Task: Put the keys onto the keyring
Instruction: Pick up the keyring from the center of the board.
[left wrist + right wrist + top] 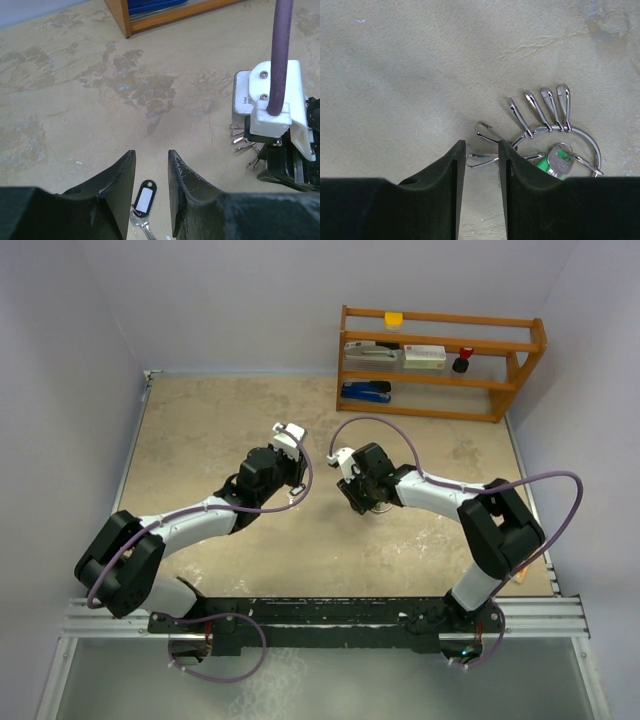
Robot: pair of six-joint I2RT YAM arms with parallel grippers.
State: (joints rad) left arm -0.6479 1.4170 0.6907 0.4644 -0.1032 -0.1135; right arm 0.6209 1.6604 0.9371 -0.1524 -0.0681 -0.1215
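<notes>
The keyring (pixel 587 139) lies on the table in the right wrist view, a silver wire ring with several snap clips (pixel 532 110) fanned along it. A green-headed key (pixel 559 161) hangs on it, partly behind my right finger. My right gripper (pixel 481 150) is open, and one of the ring's clips sits on the table between its tips. In the left wrist view my left gripper (pixel 151 159) is open above a silver key (pixel 140 223) with a black tag (pixel 143 197); both lie untouched on the table.
A wooden shelf (pixel 440 360) stands at the back right with a stapler and small items. The two grippers (pixel 297 485) (pixel 362 502) are close together mid-table. The right wrist's white camera housing (pixel 272 95) fills the right of the left wrist view.
</notes>
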